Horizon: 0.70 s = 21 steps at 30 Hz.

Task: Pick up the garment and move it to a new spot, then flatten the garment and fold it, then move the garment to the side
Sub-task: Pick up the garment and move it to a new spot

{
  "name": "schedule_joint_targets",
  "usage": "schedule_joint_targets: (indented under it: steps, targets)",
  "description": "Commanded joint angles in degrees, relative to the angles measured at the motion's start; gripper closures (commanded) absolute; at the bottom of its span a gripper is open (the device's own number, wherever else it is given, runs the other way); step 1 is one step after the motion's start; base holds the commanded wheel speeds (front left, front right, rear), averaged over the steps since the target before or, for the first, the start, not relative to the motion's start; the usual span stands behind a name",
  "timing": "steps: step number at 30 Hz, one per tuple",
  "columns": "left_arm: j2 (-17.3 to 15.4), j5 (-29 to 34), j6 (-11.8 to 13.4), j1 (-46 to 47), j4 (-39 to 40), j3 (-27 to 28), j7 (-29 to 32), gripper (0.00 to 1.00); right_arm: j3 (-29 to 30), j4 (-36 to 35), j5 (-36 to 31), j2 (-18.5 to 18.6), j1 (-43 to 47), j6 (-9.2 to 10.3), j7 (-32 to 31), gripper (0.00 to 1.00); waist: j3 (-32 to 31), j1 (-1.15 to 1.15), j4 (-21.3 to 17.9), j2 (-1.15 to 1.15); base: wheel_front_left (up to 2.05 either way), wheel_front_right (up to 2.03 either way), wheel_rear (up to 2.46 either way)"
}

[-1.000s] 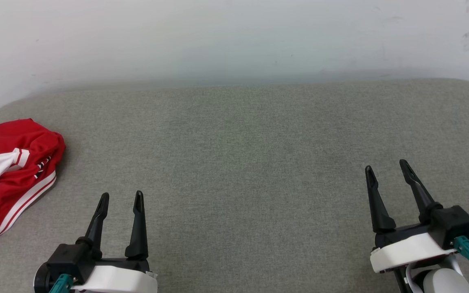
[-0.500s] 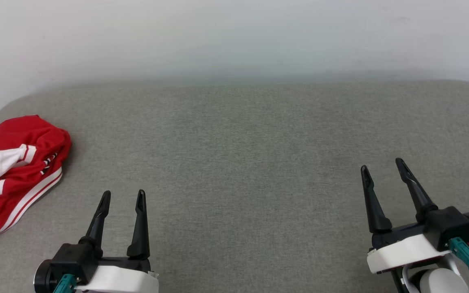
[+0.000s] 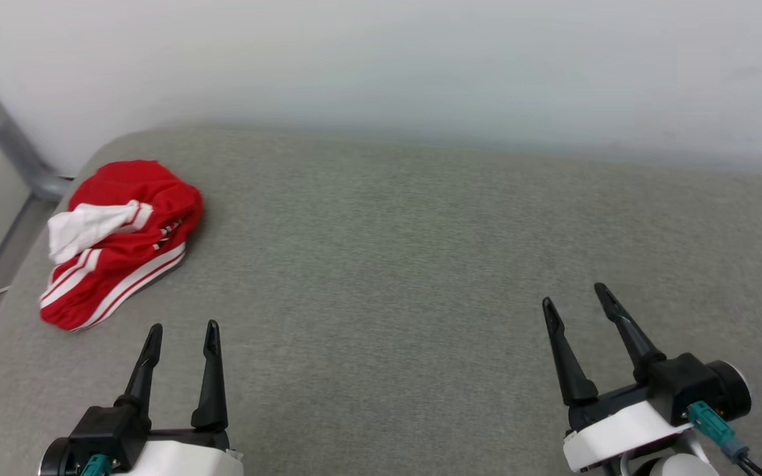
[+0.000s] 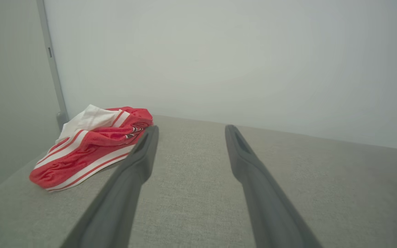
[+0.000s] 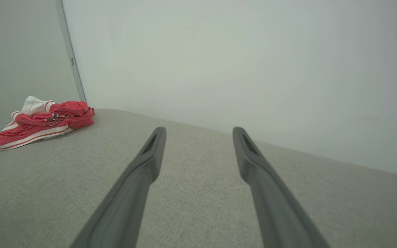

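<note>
The garment (image 3: 120, 241) lies bunched in a red heap with a white sleeve and white-and-red stripes on the grey surface's far left corner; it also shows as the garment (image 4: 93, 144) and the garment (image 5: 43, 122). Its lettering is mostly folded in. My left gripper (image 3: 182, 328) hovers open at the lower left, below and to the right of the heap, holding nothing. Far off at the lower right, my right gripper (image 3: 574, 294) stands open and empty as well. Both keep apart from the cloth.
A grey fabric-covered surface (image 3: 407, 264) spans the head view, rounded at its far left corner. A pale wall (image 3: 381, 59) runs behind it. A grey metal post (image 3: 17, 152) stands beside the left edge, where the surface drops off.
The head camera has turned left, so the garment now sits further right in view and a metal post appears. Both grippers stay open and have shifted and turned a little.
</note>
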State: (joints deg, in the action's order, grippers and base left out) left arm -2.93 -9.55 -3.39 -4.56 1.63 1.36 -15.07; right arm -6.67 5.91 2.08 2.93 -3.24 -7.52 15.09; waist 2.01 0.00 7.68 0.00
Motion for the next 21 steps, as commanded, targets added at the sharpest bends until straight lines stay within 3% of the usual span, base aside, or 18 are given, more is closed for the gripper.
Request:
schedule_joint_targets:
  steps: [1, 11, 21]
  targets:
    - [0.1, 0.4, -0.1, -1.0, -0.1, 0.3, -0.2, 0.0, -0.6, 0.4, 0.7, -0.1, 1.0, 0.06, 0.1, 0.0, -0.8, 0.0, 2.5, 0.0, 0.0, 0.0, 0.0]
    - [0.1, 0.9, -0.7, -2.2, -0.4, 1.3, -0.2, 0.0, -2.6, 1.6, 1.9, -0.1, 1.4, 0.06, 0.1, 0.0, -1.8, 0.0, 9.7, 0.0, 0.0, 0.0, 0.0]
    - [0.1, 1.5, -1.1, -2.4, -0.7, 1.3, -0.2, 0.0, -3.7, 2.6, 3.0, -0.1, 2.0, 0.06, 0.1, 0.0, -2.1, 0.0, 14.2, 0.0, 0.0, 0.0, 0.0]
